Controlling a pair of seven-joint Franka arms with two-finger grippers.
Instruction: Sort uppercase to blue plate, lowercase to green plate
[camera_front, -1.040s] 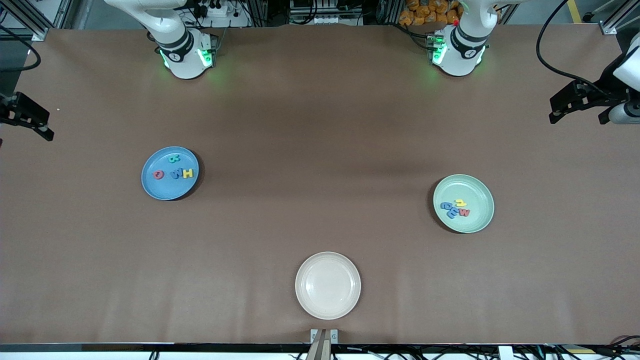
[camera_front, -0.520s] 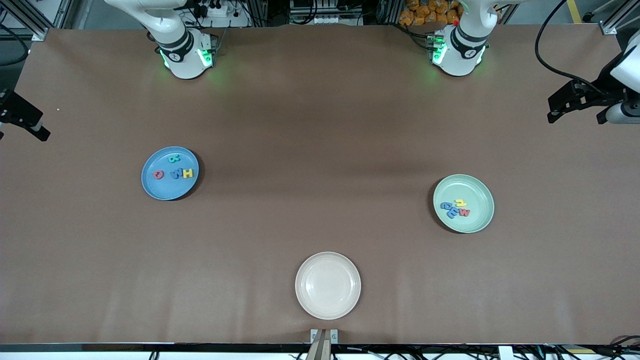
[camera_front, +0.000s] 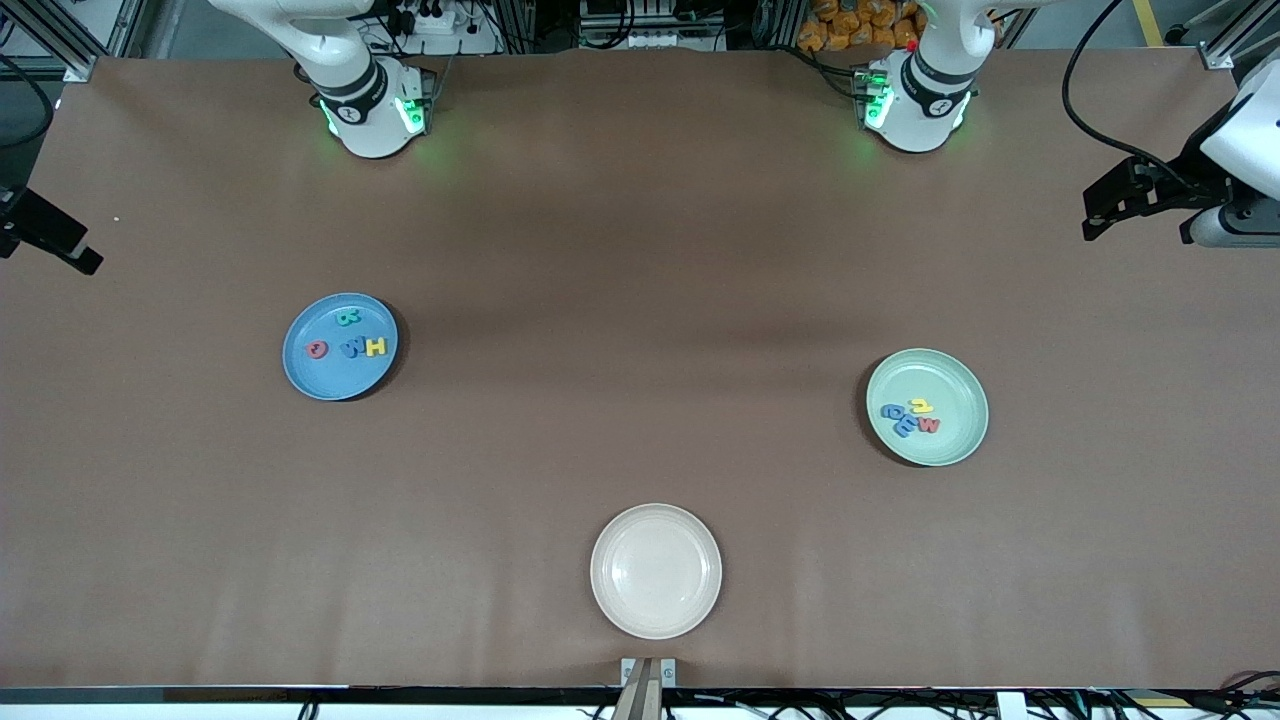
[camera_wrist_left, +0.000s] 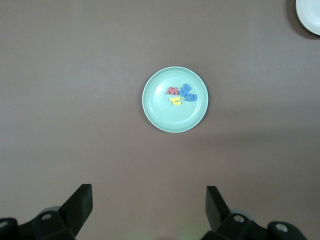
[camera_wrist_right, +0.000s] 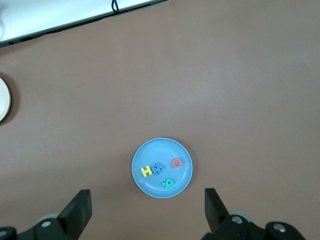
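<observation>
The blue plate sits toward the right arm's end of the desk, holding the capital letters; the green plate sits toward the left arm's end with the small letters, roughly at its eight o'clock from the front; both arms wait high, the left pincer and right pincer spread wide, holding nothing; a cream plate lies nearest the front camera.

The left arm's black two-finger gripper hangs high with its fingers spread wide, holding nothing. The right arm's black two-finger gripper hangs high too, fingers equally wide and empty.
</observation>
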